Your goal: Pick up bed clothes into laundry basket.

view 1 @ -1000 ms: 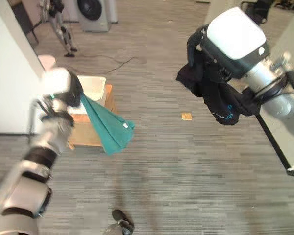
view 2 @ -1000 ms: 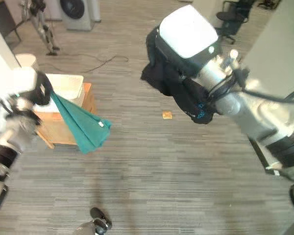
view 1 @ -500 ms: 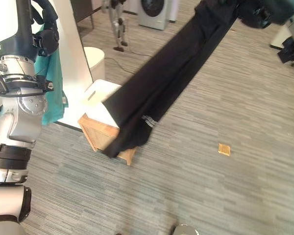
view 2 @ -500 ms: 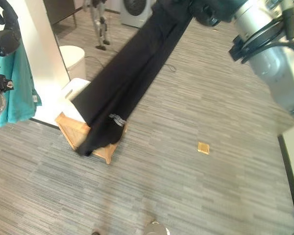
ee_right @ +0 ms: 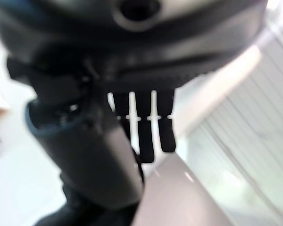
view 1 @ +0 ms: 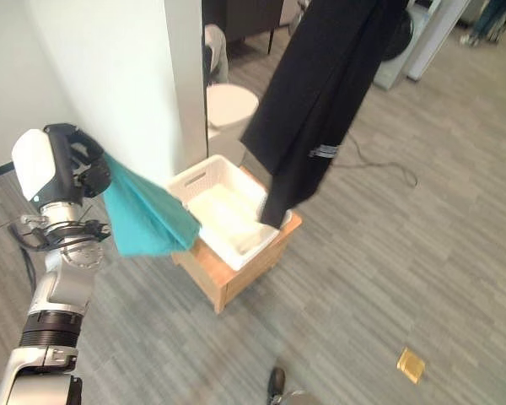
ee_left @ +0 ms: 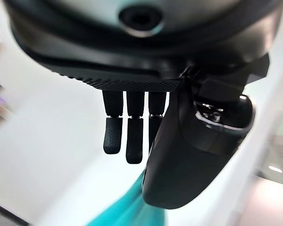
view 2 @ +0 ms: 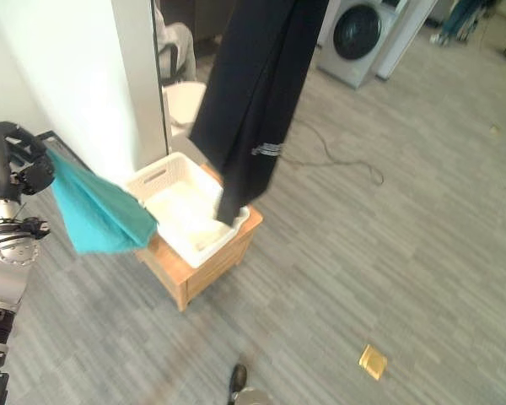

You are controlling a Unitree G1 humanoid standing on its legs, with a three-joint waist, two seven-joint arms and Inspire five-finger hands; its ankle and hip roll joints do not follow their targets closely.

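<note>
— Status of the left hand (view 1: 78, 164)?

— It is gripping a teal cloth (view 1: 146, 218), fingers curled round one end; the cloth is hanging down and rightward from the hand, its low edge reaching the near left rim of the white laundry basket (view 1: 204, 179).

— And the right hand (ee_right: 108, 155)?

— Its fingers are closed on a black garment (view 1: 320, 93), which is hanging from above, its lower end dangling over the basket's right side. The basket is sitting on a wooden stand (view 1: 236, 278).
</note>
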